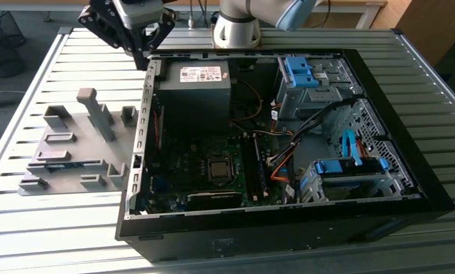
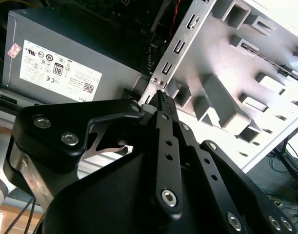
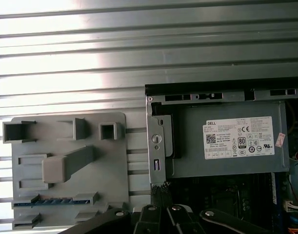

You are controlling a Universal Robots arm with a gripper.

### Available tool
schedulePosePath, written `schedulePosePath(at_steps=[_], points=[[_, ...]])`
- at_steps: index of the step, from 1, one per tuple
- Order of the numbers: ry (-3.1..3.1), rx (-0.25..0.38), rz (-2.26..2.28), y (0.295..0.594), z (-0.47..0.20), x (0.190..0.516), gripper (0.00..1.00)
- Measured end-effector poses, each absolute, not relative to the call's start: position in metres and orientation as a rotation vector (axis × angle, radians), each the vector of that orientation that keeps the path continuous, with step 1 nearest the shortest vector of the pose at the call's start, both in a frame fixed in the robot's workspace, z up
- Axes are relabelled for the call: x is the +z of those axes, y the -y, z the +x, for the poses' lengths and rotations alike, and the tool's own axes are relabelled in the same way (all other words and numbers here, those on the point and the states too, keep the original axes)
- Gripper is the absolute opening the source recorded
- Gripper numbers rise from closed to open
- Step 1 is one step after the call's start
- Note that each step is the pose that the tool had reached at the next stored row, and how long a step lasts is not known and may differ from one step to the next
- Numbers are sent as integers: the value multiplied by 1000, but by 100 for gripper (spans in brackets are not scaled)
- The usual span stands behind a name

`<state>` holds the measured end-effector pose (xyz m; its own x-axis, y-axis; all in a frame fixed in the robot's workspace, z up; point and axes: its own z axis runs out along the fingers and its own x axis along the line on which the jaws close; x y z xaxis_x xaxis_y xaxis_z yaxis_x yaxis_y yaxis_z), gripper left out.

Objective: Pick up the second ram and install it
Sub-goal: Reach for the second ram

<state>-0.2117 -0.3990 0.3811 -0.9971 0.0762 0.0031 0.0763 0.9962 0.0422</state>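
Note:
The second ram (image 1: 62, 166) is a thin blue stick lying in a slot of the grey fixture plate (image 1: 67, 188), at the exterior view's left of the open computer case (image 1: 288, 222). The first wrist view shows the ram (image 3: 53, 200) in that same slot. My gripper (image 1: 142, 60) hangs over the case's back corner by the power supply (image 1: 197, 85), well away from the ram. Its fingers are shut with nothing between them, meeting at the tip in both wrist views (image 2: 162, 96) (image 3: 161, 187).
Grey blocks and an upright post (image 1: 97, 111) rise from the fixture plate. Inside the case lie the motherboard (image 1: 212, 171), memory slots (image 1: 256, 165), cables and blue drive-bay latches (image 1: 300, 71). The slatted metal table (image 1: 52, 240) surrounds everything.

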Motion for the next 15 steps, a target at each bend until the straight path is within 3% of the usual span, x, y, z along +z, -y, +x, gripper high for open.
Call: schedulePosePath(at_steps=[15], points=[[3131, -66, -120, 399, -221, 380, 11]])
